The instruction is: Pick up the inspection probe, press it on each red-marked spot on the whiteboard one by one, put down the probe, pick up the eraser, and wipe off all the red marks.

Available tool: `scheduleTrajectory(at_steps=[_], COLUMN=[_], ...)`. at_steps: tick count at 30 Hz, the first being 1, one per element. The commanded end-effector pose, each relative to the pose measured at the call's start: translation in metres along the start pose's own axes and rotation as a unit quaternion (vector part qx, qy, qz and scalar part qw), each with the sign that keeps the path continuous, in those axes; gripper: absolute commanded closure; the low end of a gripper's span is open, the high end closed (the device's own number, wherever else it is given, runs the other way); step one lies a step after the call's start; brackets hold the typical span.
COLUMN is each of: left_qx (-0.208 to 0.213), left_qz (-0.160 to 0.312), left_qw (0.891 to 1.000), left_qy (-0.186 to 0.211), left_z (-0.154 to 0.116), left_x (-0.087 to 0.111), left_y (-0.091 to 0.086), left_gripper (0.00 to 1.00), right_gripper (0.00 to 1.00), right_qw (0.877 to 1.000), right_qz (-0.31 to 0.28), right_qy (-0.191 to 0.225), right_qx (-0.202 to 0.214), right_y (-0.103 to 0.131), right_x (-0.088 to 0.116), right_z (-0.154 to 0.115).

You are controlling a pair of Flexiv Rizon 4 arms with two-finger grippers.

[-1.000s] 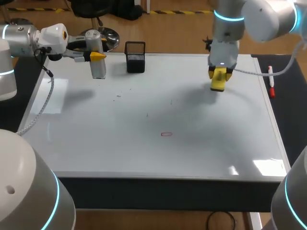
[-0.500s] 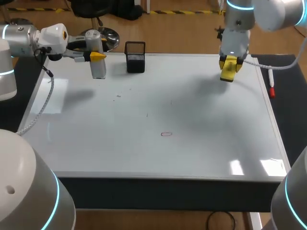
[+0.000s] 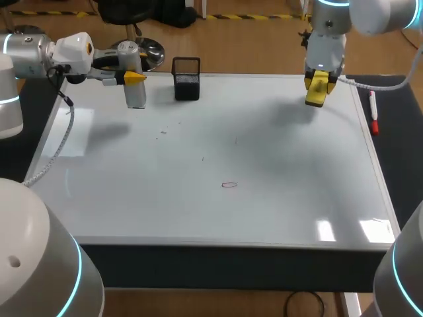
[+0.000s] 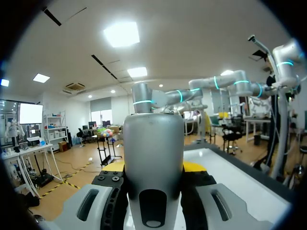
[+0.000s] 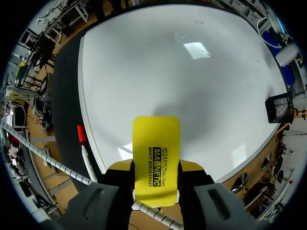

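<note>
Right pincer [image 5: 156, 166] is clamped on the yellow eraser [image 5: 156, 143]. Over the last second it has carried the eraser from further in over the whiteboard [image 3: 198, 132] to the table's far right corner. Left pincer [image 3: 132, 78] is clamped on the grey probe [image 3: 136, 94], upright at the far left edge. One small red mark [image 3: 229, 185] remains toward the near edge, well apart from the eraser, so the wiping looks unfinished.
</note>
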State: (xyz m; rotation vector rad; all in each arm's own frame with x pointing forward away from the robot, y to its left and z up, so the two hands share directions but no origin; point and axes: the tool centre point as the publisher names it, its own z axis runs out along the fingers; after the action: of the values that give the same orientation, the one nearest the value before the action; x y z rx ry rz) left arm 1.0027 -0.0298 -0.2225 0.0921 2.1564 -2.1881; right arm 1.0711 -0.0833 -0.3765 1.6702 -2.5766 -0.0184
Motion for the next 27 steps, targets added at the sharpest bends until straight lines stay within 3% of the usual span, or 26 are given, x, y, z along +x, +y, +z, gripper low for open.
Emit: scheduleTrajectory(at_steps=[1, 23, 27], left_qx=[-0.001, -0.001, 0.015], left_qz=[0.001, 0.001, 0.007], left_qw=[1.0, 1.0, 1.0], left_qy=[-0.003, -0.003, 0.011], left_z=[0.001, 0.001, 0.007], left_x=[0.002, 0.002, 0.017], left_y=[-0.002, -0.002, -0.006], left_gripper=[1.0, 1.0, 1.0], right_gripper=[1.0, 1.0, 1.0], right_qw=[1.0, 1.0, 1.0], right_qz=[-0.001, -0.001, -0.001], right_qy=[0.0, 0.0, 0.0], right_qx=[0.004, 0.004, 0.004], right_y=[0.003, 0.003, 0.003], right_x=[0.002, 0.002, 0.002], right_z=[-0.003, -0.003, -0.003])
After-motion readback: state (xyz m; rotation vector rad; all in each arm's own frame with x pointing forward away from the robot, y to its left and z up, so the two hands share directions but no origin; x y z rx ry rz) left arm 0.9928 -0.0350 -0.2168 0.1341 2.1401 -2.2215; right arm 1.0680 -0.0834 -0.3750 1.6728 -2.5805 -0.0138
